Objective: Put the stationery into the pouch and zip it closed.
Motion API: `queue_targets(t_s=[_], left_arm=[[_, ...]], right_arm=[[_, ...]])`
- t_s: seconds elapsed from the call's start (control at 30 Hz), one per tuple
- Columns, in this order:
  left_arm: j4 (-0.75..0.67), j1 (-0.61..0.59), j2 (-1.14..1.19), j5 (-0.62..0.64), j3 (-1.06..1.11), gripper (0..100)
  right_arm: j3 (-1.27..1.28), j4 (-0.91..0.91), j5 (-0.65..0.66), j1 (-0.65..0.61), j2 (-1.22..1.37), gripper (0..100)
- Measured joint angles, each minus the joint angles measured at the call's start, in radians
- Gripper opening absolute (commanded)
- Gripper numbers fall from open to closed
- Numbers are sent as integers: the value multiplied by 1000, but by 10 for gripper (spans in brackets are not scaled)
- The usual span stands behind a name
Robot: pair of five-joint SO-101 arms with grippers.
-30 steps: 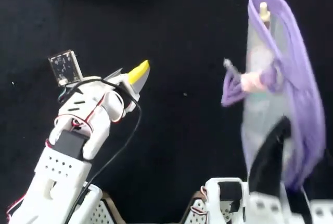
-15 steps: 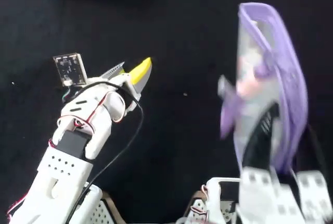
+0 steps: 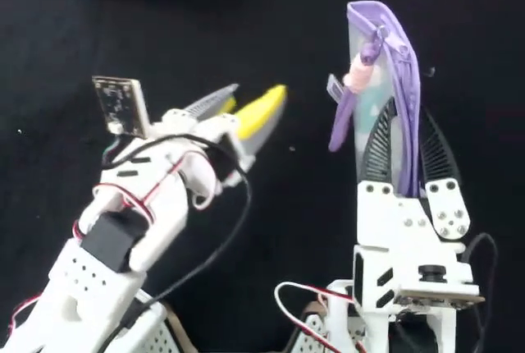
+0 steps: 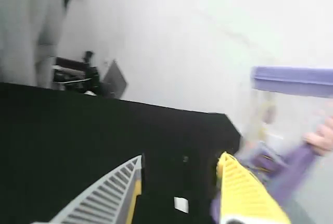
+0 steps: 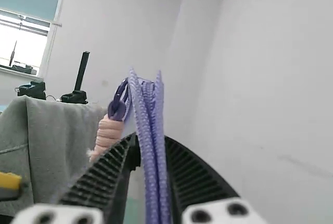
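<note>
My right gripper [image 3: 405, 123] holds the purple zip pouch [image 3: 384, 49] upright above the black table [image 3: 271, 33], its black fingers [image 3: 379, 141] shut on the pouch's lower part. In the right wrist view the pouch's zipper edge [image 5: 149, 114] is pinched between the jaws. A purple pull strap [image 3: 340, 119] with a pink bead [image 3: 358, 74] hangs off the pouch's left side. My left gripper [image 3: 257, 92] is open and holds nothing, and its yellow finger [image 3: 261, 113] is a short way left of the strap. In the left wrist view the pouch [image 4: 292, 81] and strap [image 4: 291, 168] lie just beyond that yellow finger [image 4: 244, 193].
Pale shapes show faintly through the pouch's clear side [image 3: 373, 107]; I cannot tell what they are. A grey cloth [image 5: 47, 140] lies past the table's far edge. Bare black table lies between and behind the arms.
The right arm has swung the pouch left and stood it upright. The left gripper has moved right towards the pouch.
</note>
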Motion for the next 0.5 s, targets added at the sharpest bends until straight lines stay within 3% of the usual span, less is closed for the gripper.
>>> queue_targets(t_s=[0.3, 0.5], left_arm=[[6, 163, 0, -135, -78, 240], [127, 245, 0, -365, -78, 240]], right_arm=[[28, -3, -2, 0, 0, 11], [28, -3, -2, -21, 0, 11]])
